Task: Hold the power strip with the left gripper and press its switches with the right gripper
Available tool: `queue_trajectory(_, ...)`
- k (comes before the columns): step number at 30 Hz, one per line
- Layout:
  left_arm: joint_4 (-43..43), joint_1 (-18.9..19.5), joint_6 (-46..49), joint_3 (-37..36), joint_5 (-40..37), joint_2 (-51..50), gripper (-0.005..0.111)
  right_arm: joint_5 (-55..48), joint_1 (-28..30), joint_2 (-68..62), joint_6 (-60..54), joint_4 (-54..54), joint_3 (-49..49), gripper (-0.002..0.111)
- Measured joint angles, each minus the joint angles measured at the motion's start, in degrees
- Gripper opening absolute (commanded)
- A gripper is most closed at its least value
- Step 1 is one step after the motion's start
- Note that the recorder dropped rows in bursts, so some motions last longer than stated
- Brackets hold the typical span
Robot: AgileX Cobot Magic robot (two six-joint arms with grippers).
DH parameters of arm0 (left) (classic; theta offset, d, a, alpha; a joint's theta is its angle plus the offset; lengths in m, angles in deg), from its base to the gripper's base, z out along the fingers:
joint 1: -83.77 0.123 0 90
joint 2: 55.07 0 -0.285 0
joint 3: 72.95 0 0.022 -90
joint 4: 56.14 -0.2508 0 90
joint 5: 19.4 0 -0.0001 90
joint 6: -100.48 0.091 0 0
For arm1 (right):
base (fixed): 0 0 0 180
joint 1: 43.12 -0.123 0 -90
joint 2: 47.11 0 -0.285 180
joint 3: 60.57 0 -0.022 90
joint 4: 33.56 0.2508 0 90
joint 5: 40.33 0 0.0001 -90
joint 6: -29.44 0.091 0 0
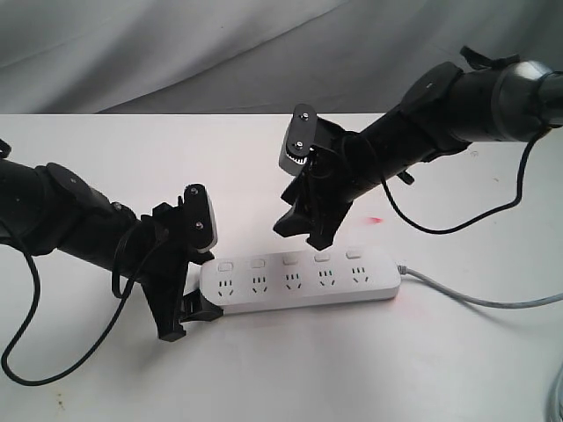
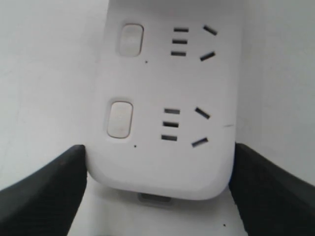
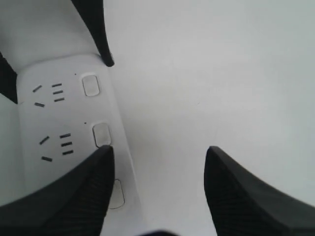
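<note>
The white power strip (image 1: 303,283) lies along the white table, its grey cord (image 1: 479,301) running off to the right. My left gripper (image 1: 189,309) is shut on its left end; in the left wrist view both black fingers (image 2: 47,191) press the sides of the power strip (image 2: 167,162). Five switches (image 1: 289,259) line the strip's far edge. My right gripper (image 1: 306,230) hangs open just above the middle switches. In the right wrist view one of its fingertips (image 3: 104,153) sits over the switch row (image 3: 101,134), the other over bare table; contact cannot be told.
A grey cloth backdrop (image 1: 176,44) hangs behind the table. A small red mark (image 1: 376,218) lies beyond the strip. Black cables (image 1: 440,227) loop off the left arm (image 1: 22,352) and the right arm. The table (image 1: 352,369) stretches toward the front.
</note>
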Motion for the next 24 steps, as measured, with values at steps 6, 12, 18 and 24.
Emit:
queue_trajectory(6,0.0,0.0,0.0,0.0,0.0,0.0,0.056,-0.26,0.0,-2.5,0.0,-0.11,0.11,0.051)
queue_trajectory(12,0.0,0.0,0.0,0.0,0.0,0.0,0.056,-0.26,0.0,-3.48,0.12,-0.49,0.13,0.051)
queue_trajectory(18,0.0,0.0,0.0,0.0,0.0,0.0,0.056,-0.26,0.0,-3.71,0.22,-1.04,0.13,0.051)
queue_trajectory(24,0.0,0.0,0.0,0.0,0.0,0.0,0.056,-0.26,0.0,-3.74,0.22,-1.42,0.13,0.051)
